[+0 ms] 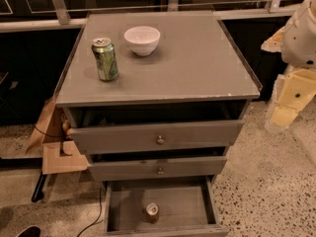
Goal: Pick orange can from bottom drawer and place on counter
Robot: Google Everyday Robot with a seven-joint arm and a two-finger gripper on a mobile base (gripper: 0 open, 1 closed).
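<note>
The orange can (151,211) stands upright on the grey floor of the open bottom drawer (123,206), near the middle of its front, silver top facing up. The counter (197,58) is the flat grey top of the cabinet. My arm hangs at the right edge of the view, and its gripper (280,118) is beside the cabinet's right side, above counter height. It is far from the orange can and holds nothing that I can see.
A green can (105,59) and a white bowl (142,39) stand on the counter's left half. The two upper drawers (158,137) with brass knobs are pulled partly out above the bottom drawer. Cardboard (54,147) and a cable lie on the floor at the left.
</note>
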